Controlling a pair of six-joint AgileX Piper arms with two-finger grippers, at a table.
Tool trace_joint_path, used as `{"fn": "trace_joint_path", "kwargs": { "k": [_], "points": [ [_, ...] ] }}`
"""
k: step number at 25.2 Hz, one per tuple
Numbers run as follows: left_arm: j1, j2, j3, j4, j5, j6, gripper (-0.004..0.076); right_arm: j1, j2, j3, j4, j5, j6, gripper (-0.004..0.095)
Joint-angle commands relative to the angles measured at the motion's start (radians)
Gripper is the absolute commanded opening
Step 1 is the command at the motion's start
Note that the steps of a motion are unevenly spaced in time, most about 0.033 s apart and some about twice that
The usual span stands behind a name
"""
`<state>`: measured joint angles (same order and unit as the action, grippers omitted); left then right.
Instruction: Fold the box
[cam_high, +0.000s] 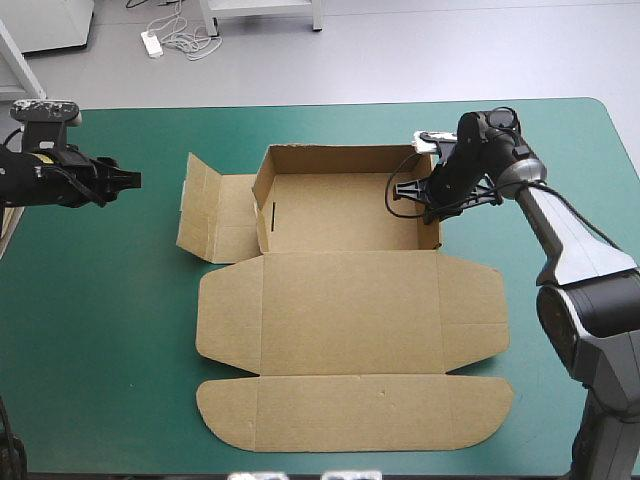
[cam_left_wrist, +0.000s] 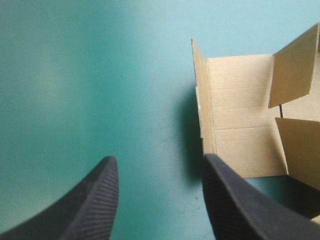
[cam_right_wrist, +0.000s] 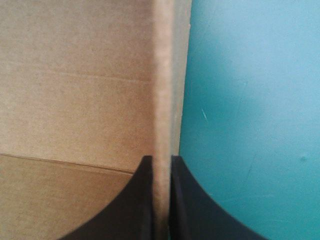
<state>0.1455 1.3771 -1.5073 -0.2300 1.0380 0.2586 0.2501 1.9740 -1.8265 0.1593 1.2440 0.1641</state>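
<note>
The box (cam_high: 350, 300) lies mid-bench (cam_high: 100, 350), tray walls raised on the far side and lid flat on the near side. Your right fingers (cam_right_wrist: 135, 200) are pinched on the right wall (cam_right_wrist: 162, 75); hold it upright. Your left fingers (cam_left_wrist: 95, 200) stand wide apart and empty, left of the loose left flap (cam_high: 215, 215); approach it squarely.

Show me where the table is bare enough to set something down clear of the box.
Widest: the teal-green cover left of the flat lid, toward the near edge from the open left gripper. A strip between the back wall of the box and the far edge. Crowded: its right wall, clamped by the right gripper.
</note>
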Motion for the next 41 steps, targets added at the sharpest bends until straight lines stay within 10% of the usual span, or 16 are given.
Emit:
{"fn": "trace_joint_path", "kwargs": {
  "k": [1,13,41],
  "points": [
    [0.002,-0.031,-0.026,-0.026,-0.052,-0.002,0.0371,-0.004,-0.024,-0.028,-0.001,0.003,0.0,-0.0016],
    [0.002,-0.031,-0.026,-0.023,-0.025,-0.002,0.037,-0.004,-0.015,-0.134,-0.108,0.002,-0.019,0.054],
    [0.002,-0.031,-0.026,-0.019,-0.081,-0.002,0.037,0.009,0.137,-0.259,-0.051,0.004,-0.051,0.05]
  ]
}}
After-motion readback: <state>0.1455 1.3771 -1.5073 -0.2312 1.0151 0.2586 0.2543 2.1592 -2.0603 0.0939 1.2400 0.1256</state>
